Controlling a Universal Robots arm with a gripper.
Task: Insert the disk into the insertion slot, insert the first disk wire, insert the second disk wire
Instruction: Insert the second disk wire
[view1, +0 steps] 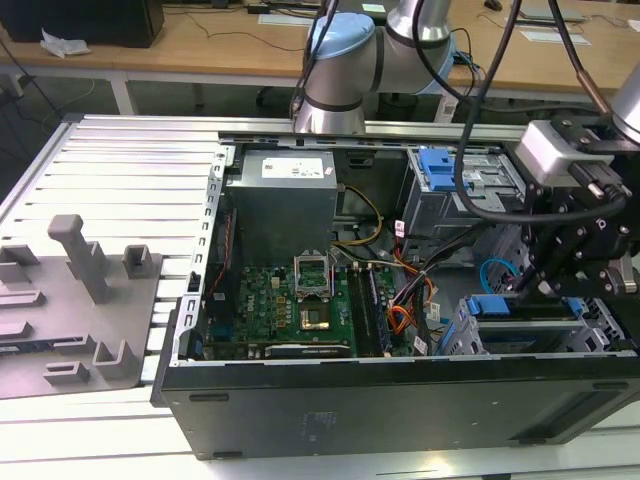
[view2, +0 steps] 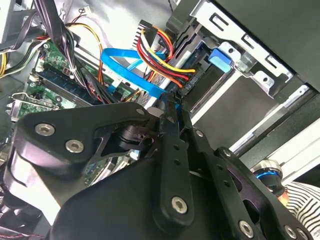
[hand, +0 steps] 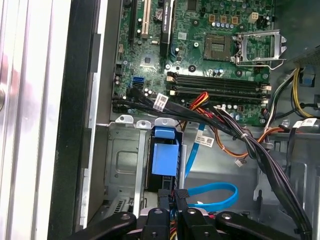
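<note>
The disk lies inside the insertion slot, its blue carrier handle facing outward; in the exterior view the disk is low at the right of the open case. My gripper hangs at the disk's inner end with its fingers nearly closed. A flat blue disk wire runs in a loop right up to the fingertips and ends between them. Beside them, a black plug on red, yellow and black wires rests against the disk's end. The gripper is just above the slot.
A taller metal cage with a blue latch stands behind the slot. Black cable bundles cross between the motherboard and the drive bays. The power supply sits at the back. A grey fixture lies on the exterior view's left.
</note>
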